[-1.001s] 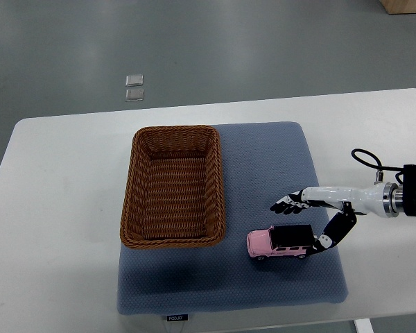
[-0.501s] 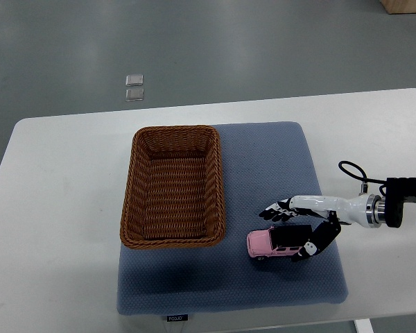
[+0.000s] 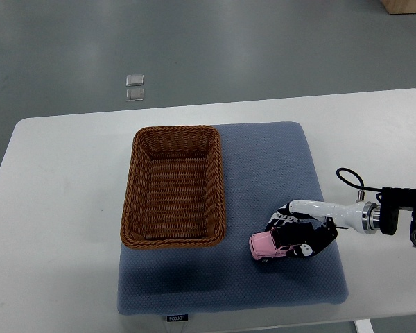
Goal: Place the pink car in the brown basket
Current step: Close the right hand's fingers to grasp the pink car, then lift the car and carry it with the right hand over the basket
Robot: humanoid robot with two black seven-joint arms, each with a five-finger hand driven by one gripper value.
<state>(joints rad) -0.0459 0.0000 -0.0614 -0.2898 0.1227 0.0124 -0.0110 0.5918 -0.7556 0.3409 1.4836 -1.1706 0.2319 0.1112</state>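
1. one pink car (image 3: 265, 244) sits on the blue mat (image 3: 263, 166), just right of the basket's near corner.
2. one brown basket (image 3: 172, 186), nothing inside.
3. one right hand (image 3: 298, 232), fingers curled over the car's roof and rear.
4. two small clear squares (image 3: 134, 87) lie on the floor.

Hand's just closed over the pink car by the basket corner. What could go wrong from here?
1. The right hand covers only the rear of the pink car; the front sticks out, so it may tip or slip when lifted.
2. The brown basket has a raised rim right beside the car; a low carry could hit it.
3. The car sits on the soft blue mat, so fingers could drag it.
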